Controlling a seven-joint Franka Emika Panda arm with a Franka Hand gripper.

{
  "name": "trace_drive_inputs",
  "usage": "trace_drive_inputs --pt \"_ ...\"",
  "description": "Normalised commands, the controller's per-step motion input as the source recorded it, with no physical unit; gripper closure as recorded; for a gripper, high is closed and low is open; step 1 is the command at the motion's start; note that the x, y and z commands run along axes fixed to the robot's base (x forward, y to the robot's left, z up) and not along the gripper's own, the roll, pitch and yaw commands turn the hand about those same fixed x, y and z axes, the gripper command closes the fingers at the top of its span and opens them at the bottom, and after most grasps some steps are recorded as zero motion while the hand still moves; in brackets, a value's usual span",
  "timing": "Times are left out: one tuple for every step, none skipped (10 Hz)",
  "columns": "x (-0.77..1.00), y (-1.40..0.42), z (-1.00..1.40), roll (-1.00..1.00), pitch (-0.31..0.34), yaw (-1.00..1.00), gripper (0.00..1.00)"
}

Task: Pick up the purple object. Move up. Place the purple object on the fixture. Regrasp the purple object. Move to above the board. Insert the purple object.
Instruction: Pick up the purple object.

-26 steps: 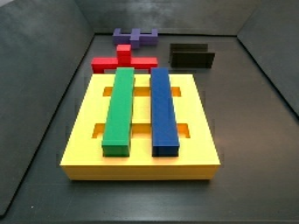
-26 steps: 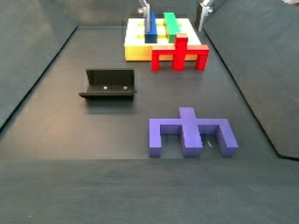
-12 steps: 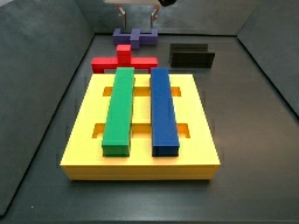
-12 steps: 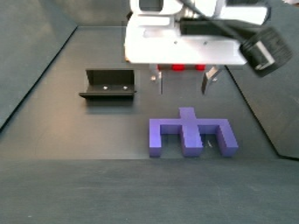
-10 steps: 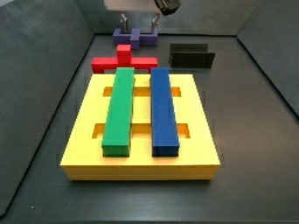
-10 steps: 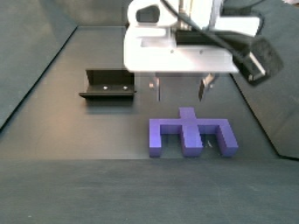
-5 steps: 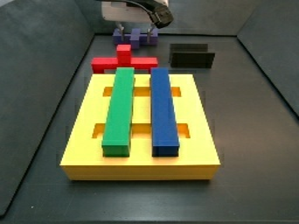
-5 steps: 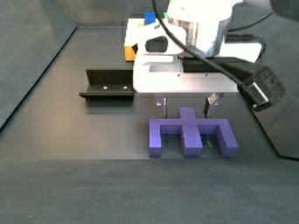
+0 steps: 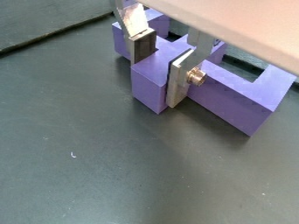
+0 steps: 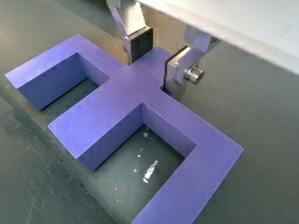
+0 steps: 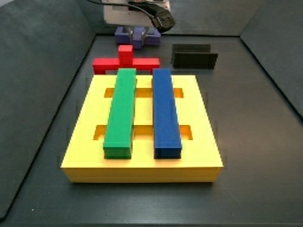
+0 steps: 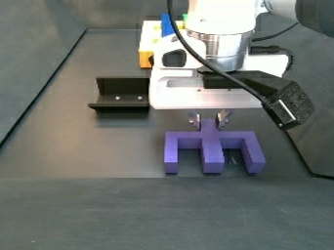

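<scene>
The purple object (image 12: 209,151) lies flat on the dark floor, its central stub pointing toward the board (image 11: 142,167). My gripper (image 12: 208,121) is down over it, and in both wrist views the silver fingers (image 9: 180,77) press on the two sides of that stub (image 10: 149,72). The gripper (image 9: 160,57) is shut on the stub of the purple object (image 9: 149,85), which still rests on the floor. The arm hides part of the purple object (image 11: 123,35) in a side view. The black fixture (image 12: 120,95) stands apart, beside the gripper, with nothing in it.
A red cross-shaped block (image 11: 124,60) lies between the purple object and the yellow board. A green bar (image 11: 122,106) and a dark-blue bar (image 11: 166,111) sit in the board's slots. Dark walls enclose the floor on all sides.
The gripper has come down from above the floor onto the purple object, and its fingers have drawn in from wide apart to grip the stub.
</scene>
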Motion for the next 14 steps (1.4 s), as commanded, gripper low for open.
trace_drive_inputs --pt "0.0 0.0 0.0 0.0 0.0 0.0 1.0" --pt "0.0 0.0 0.0 0.0 0.0 0.0 1.0" --pt "0.0 0.0 0.0 0.0 0.0 0.0 1.0" --pt "0.0 0.0 0.0 0.0 0.0 0.0 1.0" --pt "0.0 0.0 0.0 0.0 0.0 0.0 1.0" --pt "0.0 0.0 0.0 0.0 0.0 0.0 1.0" --pt "0.0 0.0 0.0 0.0 0.0 0.0 1.0" --pt "0.0 0.0 0.0 0.0 0.0 0.0 1.0" --pt "0.0 0.0 0.0 0.0 0.0 0.0 1.0" --pt "0.0 0.0 0.0 0.0 0.0 0.0 1.0" --pt "0.0 0.0 0.0 0.0 0.0 0.0 1.0" --pt "0.0 0.0 0.0 0.0 0.0 0.0 1.0" --pt "0.0 0.0 0.0 0.0 0.0 0.0 1.0" --pt "0.0 0.0 0.0 0.0 0.0 0.0 1.0"
